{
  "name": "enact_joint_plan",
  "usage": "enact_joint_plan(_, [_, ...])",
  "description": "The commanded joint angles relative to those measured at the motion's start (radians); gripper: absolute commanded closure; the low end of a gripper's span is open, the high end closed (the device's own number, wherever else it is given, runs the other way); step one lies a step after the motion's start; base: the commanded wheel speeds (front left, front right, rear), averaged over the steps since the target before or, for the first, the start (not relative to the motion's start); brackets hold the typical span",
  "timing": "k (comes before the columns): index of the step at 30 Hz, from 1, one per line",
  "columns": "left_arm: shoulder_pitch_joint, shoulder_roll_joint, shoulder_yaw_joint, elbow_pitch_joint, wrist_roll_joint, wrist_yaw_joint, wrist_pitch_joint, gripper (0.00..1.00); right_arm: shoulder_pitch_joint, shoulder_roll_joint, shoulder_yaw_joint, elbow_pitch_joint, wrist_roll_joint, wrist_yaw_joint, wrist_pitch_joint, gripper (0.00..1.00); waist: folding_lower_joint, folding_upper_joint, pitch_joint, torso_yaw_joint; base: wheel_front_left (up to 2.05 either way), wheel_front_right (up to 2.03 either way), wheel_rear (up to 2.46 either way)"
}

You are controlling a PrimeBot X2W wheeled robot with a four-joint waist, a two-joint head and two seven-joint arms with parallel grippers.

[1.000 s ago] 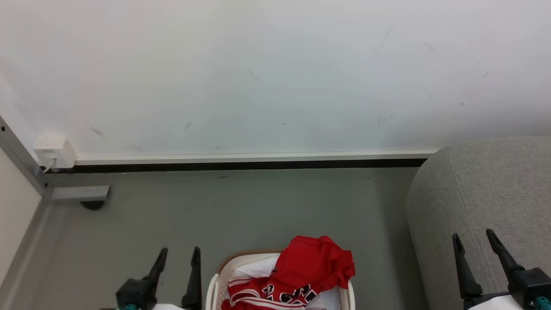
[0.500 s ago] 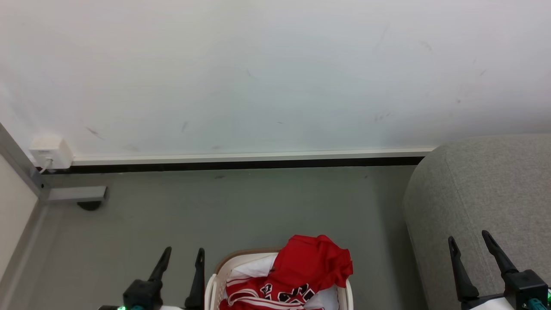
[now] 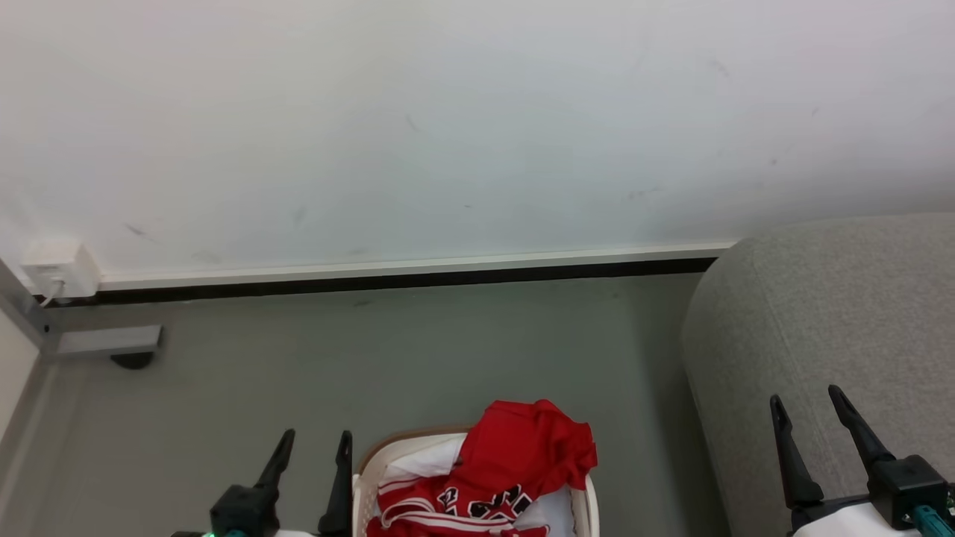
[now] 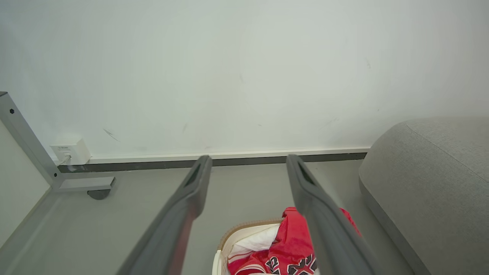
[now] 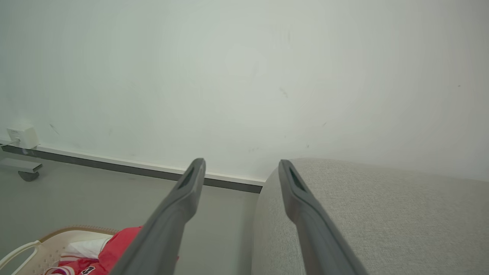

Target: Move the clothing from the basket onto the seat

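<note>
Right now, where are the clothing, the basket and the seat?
clothing (image 3: 526, 447): head view, on the bunched red fabric.
basket (image 3: 367, 488): head view, on its white left rim.
seat (image 3: 835, 313): head view, on its grey upholstered top.

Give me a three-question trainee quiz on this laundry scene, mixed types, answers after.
1. True or false: the bright red white-striped sports clothing already lies on the large grey fabric sofa seat.
2. Fill in: the jaws of the left gripper and the right gripper are ___.
3. In the head view, the small white perforated plastic basket lies: A between both grippers, B right of both, C on the seat.
Key: 1 false; 2 open; 3 A.
</note>
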Motion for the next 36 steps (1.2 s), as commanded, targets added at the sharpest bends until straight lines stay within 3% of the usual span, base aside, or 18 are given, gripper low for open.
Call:
enact_joint_plan(1, [0.001, 0.007, -0.001, 0.003, -0.005, -0.003, -0.001, 0.00, -0.014, -0.001, 0.005, -0.008, 0.009, -0.002, -0.003, 0.00, 0.0000, 0.0000, 0.010, -0.019, 0.00, 0.00, 0.00])
enact_joint_plan(10, [-0.042, 0.006, -0.019, 0.049, -0.014, -0.027, -0.001, 0.00, -0.058, -0.001, 0.043, -0.049, 0.033, -0.002, -0.002, 0.00, 0.0000, 0.0000, 0.069, -0.105, 0.00, 0.00, 0.00])
enact_joint_plan(22, [-0.250, 0.009, -0.130, 0.449, 0.038, -0.104, 0.026, 0.00, -0.122, 0.013, 0.079, -0.106, 0.062, -0.002, -0.002, 0.00, 0.0000, 0.0000, 0.206, -0.237, 0.00, 0.00, 0.00])
enact_joint_plan(36, [-0.523, 0.029, -0.265, 0.808, 0.097, -0.151, 0.221, 0.00, -0.229, 0.048, 0.113, -0.159, 0.086, -0.002, -0.002, 0.00, 0.0000, 0.0000, 0.439, -0.333, 0.00, 0.00, 0.00])
